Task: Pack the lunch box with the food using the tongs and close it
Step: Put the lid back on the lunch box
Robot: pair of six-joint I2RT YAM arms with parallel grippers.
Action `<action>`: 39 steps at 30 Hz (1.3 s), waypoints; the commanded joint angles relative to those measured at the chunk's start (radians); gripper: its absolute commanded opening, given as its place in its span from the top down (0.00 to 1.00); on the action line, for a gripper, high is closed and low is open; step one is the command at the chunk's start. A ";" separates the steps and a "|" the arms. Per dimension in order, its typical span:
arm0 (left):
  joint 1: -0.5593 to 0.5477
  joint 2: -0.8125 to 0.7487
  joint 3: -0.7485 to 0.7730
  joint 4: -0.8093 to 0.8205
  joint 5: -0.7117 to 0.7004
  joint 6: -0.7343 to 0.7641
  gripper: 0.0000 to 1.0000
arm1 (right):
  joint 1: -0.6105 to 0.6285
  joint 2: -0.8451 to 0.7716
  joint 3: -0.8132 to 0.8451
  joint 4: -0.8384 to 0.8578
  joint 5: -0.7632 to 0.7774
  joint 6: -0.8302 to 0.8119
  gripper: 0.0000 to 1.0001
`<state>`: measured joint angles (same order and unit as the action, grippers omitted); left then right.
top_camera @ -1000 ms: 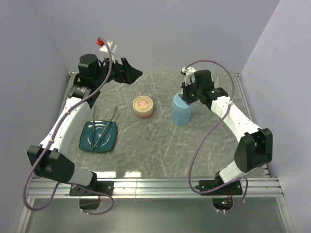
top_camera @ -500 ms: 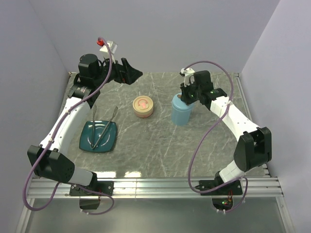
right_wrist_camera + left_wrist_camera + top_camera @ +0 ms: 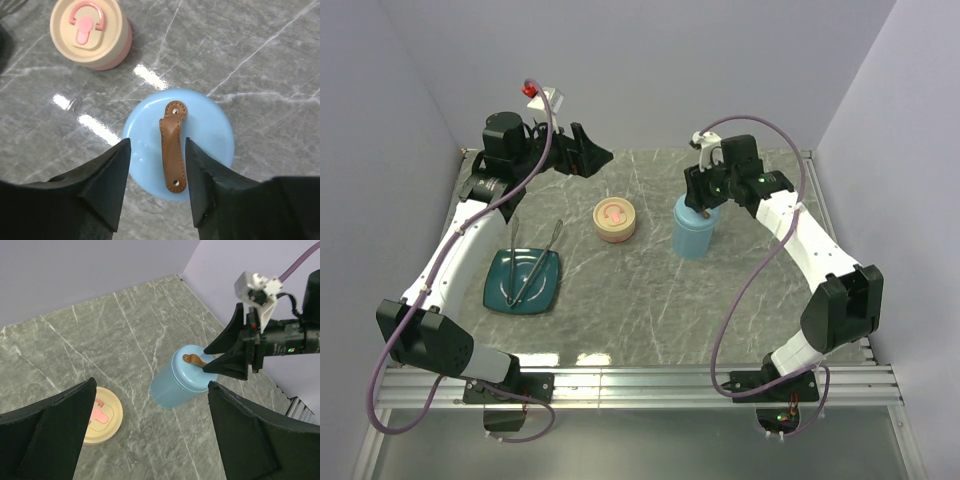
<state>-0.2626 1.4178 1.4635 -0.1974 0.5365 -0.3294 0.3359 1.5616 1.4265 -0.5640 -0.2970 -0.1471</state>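
While left fingers [image 3: 50, 430] gape empty, right fingers [image 3: 102, 182] (parted) flank the strap [image 3: 172, 147].

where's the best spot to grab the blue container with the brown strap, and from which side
Grip the brown strap on top of the blue container, near its middle, coming straight down from above. It is narrow and riveted at both ends, so jaws set across its width, as the open right gripper stands now, should pinch it.
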 commanded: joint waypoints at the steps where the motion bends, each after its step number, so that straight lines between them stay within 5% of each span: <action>1: -0.003 -0.013 0.052 0.001 0.006 0.026 0.01 | 0.005 -0.034 0.090 -0.072 -0.005 -0.017 0.44; 14: -0.003 -0.022 0.061 -0.020 -0.001 0.050 0.01 | 0.003 0.100 0.213 -0.272 0.018 -0.080 0.40; 39: -0.003 -0.008 0.075 -0.046 0.003 0.070 0.01 | -0.043 0.207 0.172 -0.329 -0.070 -0.083 0.44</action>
<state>-0.2623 1.4178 1.4929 -0.2550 0.5343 -0.2771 0.3000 1.7496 1.6360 -0.8001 -0.3664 -0.2260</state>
